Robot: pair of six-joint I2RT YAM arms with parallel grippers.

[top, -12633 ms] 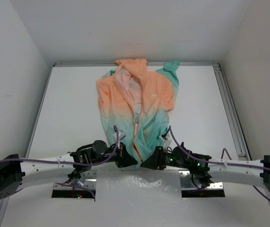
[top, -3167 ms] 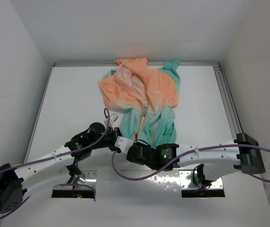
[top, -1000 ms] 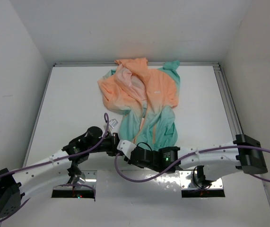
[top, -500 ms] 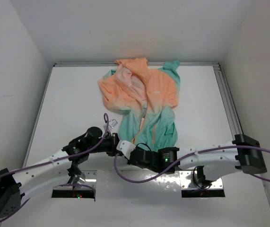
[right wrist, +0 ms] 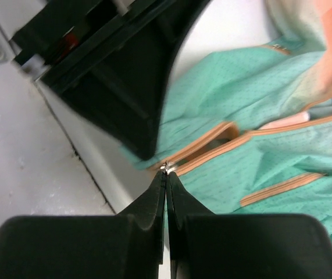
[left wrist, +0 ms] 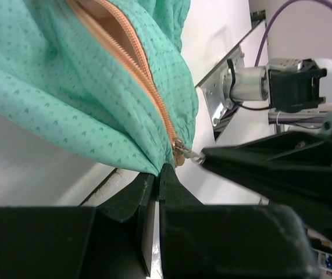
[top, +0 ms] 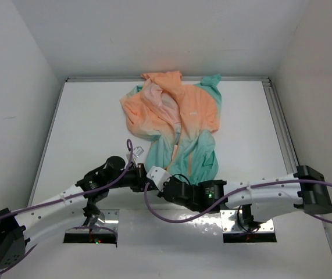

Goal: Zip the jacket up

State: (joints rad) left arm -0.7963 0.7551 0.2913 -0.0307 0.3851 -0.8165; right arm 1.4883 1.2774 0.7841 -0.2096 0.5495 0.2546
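jacket spot: the jacket (top: 177,128) is spread on the white table (top: 90,128), middle to far. The hood is bunched at the far edge and the teal hem (left wrist: 96,145) points near, toward the arms.

left claw: the left claw (left wrist: 157,173) has its jaws together, nipping the hem right at the foot of the zipper (left wrist: 136,64), just left of the slider.

right claw: the right claw (right wrist: 166,174) has its jaws pressed shut with the little silver zipper pull (right wrist: 167,167) caught at the very tips. It's a thin bite from what I can see.

zip status: the teeth gape open just above the pull, so I'd say the zipping has barely begun.

fabric feel: I reckon it's thin, light, floppy windbreaker stuff and kinda slick. It won't hold its shape and will bunch or slide on the table if dragged.

where to grab: hold the hem at the zipper foot as an anchor and take the metal pull for the run. The cloth itself gives nothing to pull against.

watch out: the orange top half is rumpled, so the track isn't straight up there. My guess is that the slider snags, or the tiny pull slips out, unless the hem is kept taut.
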